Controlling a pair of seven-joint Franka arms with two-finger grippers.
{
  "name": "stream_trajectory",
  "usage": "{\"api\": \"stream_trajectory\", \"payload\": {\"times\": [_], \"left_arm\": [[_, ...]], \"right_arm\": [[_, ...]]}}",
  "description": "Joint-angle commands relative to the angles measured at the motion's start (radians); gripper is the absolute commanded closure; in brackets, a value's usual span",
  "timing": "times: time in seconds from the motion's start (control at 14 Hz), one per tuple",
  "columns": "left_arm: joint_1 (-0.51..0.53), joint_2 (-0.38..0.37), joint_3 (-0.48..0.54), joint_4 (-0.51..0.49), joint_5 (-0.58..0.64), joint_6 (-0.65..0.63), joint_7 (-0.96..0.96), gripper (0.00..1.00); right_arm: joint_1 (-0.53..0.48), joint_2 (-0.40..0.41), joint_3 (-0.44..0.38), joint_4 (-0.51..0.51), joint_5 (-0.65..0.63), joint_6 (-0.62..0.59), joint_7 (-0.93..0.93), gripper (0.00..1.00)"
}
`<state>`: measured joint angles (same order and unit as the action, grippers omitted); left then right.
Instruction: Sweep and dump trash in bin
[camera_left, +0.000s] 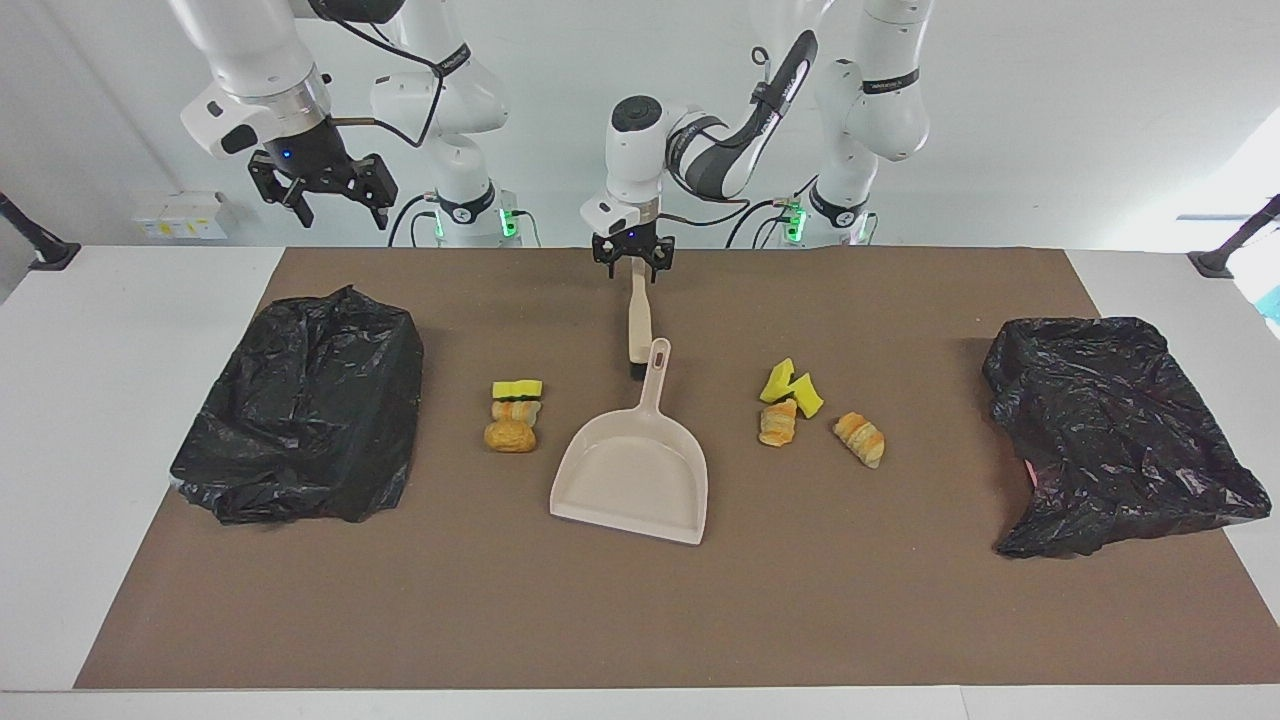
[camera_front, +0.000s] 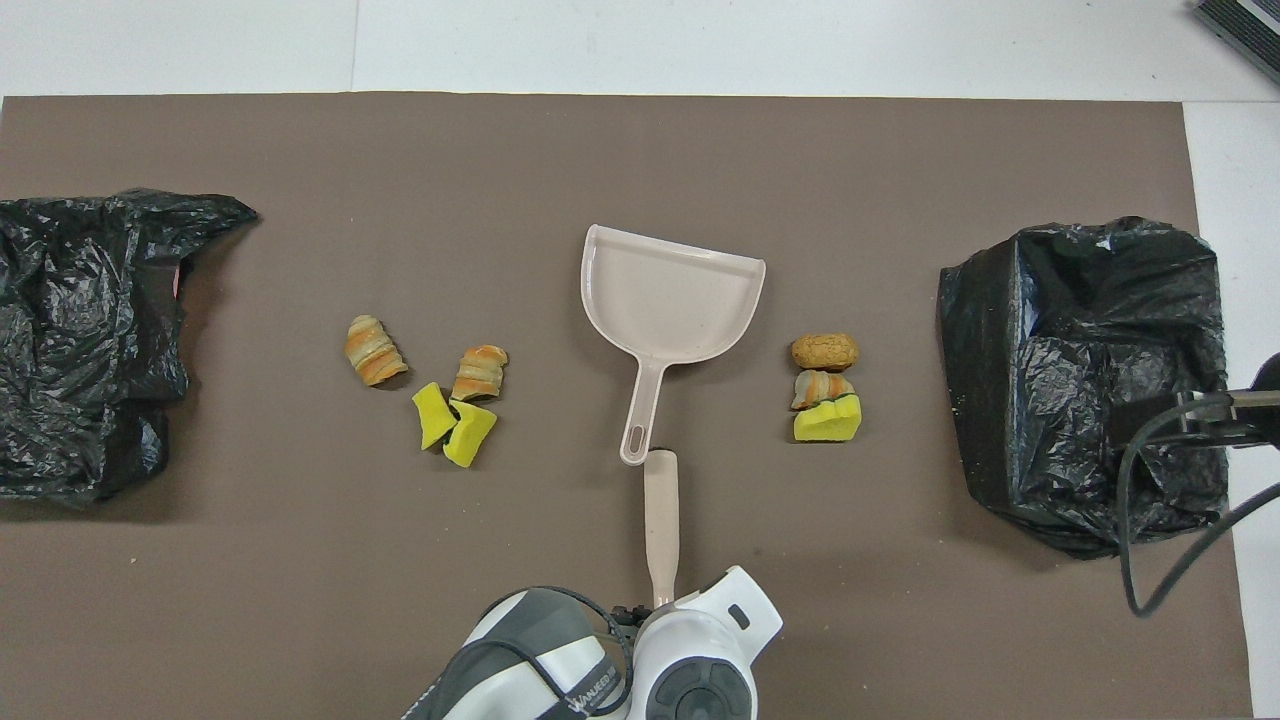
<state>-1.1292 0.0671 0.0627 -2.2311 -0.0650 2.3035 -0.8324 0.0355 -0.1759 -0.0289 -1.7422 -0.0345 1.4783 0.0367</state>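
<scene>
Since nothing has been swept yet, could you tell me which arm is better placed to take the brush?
Left. The left gripper is down at the brush handle's end, while the right gripper waits raised over the table's edge near a black bag.

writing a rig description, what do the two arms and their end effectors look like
Both arms are glossy white with rounded joints and black bands. The left end effector and right end effector are black with two fingers; a green light glows at each arm's base. Black cables loop alongside both arms.
</scene>
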Motion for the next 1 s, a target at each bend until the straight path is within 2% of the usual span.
{"api": "stream_trajectory", "payload": {"times": [0.0, 0.07, 0.14, 0.36, 0.57, 0.93], "left_arm": [[0.014, -0.032, -0.003, -0.016, 0.007, -0.032, 0.0, 0.75], [0.014, -0.032, -0.003, -0.016, 0.007, -0.033, 0.001, 0.95], [0.023, -0.032, -0.003, -0.016, 0.007, -0.042, 0.001, 1.0], [0.057, -0.05, -0.003, -0.01, 0.007, -0.096, 0.003, 1.0], [0.138, -0.11, -0.003, -0.002, 0.005, -0.249, -0.01, 1.0], [0.293, -0.182, -0.001, -0.001, 0.007, -0.358, 0.022, 1.0]], "right_arm": [[-0.002, -0.027, 0.001, -0.031, 0.005, 0.02, -0.011, 0.0], [-0.002, -0.025, 0.001, -0.031, 0.005, 0.023, -0.009, 0.0], [-0.002, -0.024, 0.001, -0.031, 0.005, 0.026, -0.009, 0.0], [0.003, -0.016, 0.003, -0.036, 0.005, 0.063, -0.009, 0.0], [0.003, -0.001, 0.009, -0.045, 0.033, 0.114, 0.037, 0.0], [0.004, 0.056, 0.081, -0.049, 0.057, 0.207, 0.195, 0.0]]}}
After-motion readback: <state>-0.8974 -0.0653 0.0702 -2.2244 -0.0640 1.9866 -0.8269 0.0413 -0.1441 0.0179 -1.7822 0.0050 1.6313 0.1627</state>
